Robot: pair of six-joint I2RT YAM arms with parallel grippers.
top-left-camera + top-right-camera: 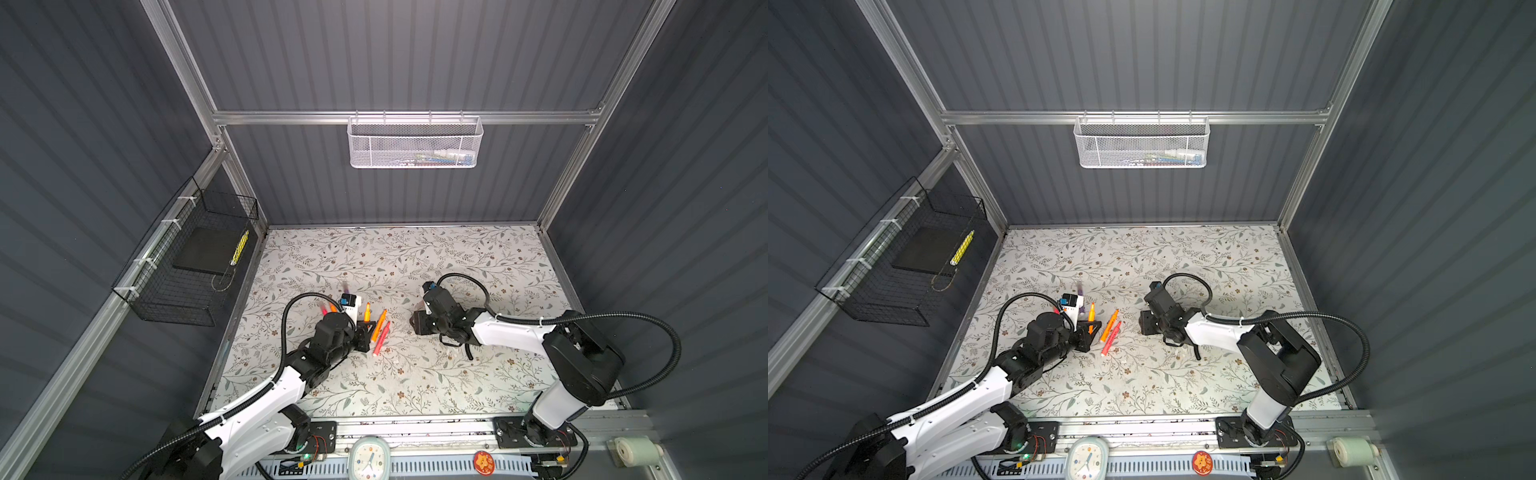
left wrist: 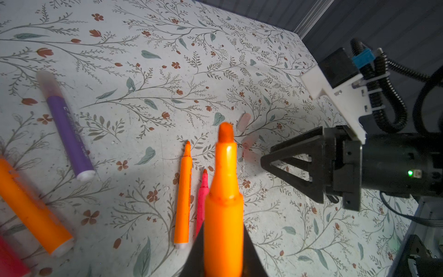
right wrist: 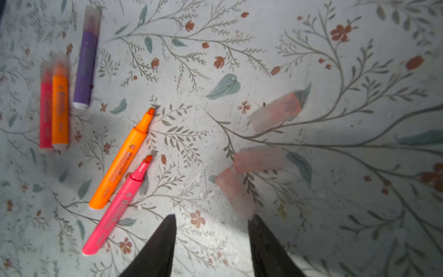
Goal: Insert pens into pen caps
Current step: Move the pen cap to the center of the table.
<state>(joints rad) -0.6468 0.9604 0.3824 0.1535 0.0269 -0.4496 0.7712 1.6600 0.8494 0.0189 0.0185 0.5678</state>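
Left wrist: left tool (image 2: 224,229) pinches orange pen (image 2: 224,179); right tool (image 3: 212,217) spread near caps (image 3: 260,159), mid mat (image 1: 415,257).

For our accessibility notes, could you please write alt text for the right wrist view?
The right gripper, jaws open and empty, hovers near three translucent pen caps on a floral table. An uncapped orange pen and an uncapped pink pen lie beside them; a capped purple pen, capped orange pen and capped pink pen lie farther off.
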